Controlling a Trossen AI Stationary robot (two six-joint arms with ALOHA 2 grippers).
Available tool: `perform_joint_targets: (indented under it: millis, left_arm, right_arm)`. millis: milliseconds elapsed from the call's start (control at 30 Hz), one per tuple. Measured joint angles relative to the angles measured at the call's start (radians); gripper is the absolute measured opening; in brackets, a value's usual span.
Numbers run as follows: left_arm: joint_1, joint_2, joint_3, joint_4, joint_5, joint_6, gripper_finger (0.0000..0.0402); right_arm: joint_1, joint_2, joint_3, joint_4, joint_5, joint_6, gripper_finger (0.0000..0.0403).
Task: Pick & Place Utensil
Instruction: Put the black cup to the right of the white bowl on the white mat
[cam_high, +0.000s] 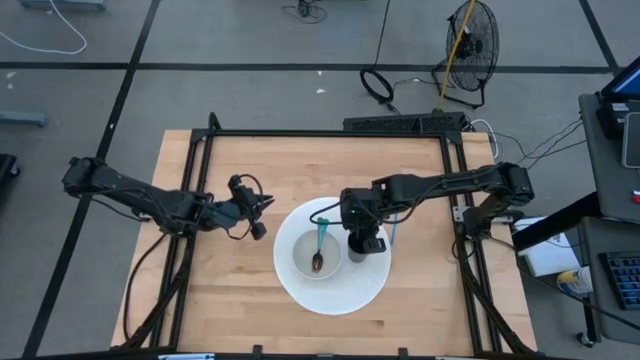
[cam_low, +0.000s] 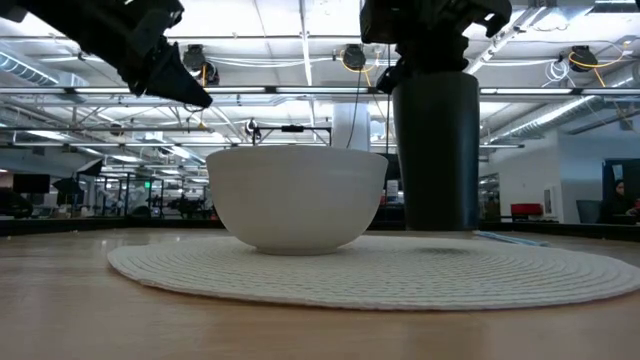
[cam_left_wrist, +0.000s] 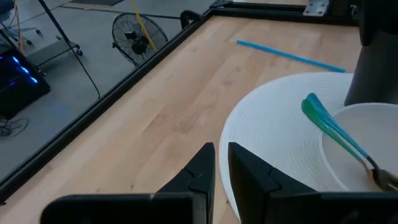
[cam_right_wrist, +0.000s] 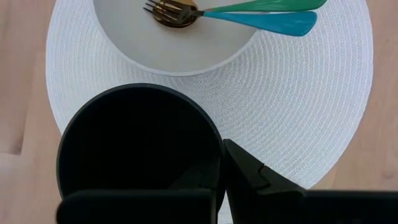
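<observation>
Woven mat (cam_low: 380, 275) nearest, white bowl (cam_low: 297, 198) on it. Right gripper (cam_right_wrist: 221, 163) pinches rim of black cup (cam_right_wrist: 134, 146) at bowl's 3 o'clock — keep upright. Two utensils (cam_high: 320, 245) lie in bowl. Left gripper (cam_left_wrist: 221, 165), slightly open, empty, waits at 9 o'clock.

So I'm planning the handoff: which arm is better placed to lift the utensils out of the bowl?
Probably the left. The left gripper hangs free beside the white bowl, near the teal-handled utensils, while the right gripper is shut on the black cup.
</observation>
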Motion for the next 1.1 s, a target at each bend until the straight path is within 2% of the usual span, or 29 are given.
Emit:
perform_joint_targets:
  millis: [233, 667, 1100]
  left_arm:
    - [0.000, 0.000, -0.074, 0.105, 0.000, -0.005, 0.0051]
    - [0.000, 0.000, -0.076, 0.161, 0.013, 0.031, 0.0051]
    - [0.000, 0.000, -0.076, 0.167, 0.013, 0.034, 0.0051]
  right_arm:
    - [0.000, 0.000, 0.000, 0.001, 0.000, 0.001, 0.0003]
    - [0.000, 0.000, -0.062, 0.048, 0.001, 0.035, 0.0003]
    - [0.000, -0.001, -0.066, 0.056, 0.000, 0.044, 0.0011]
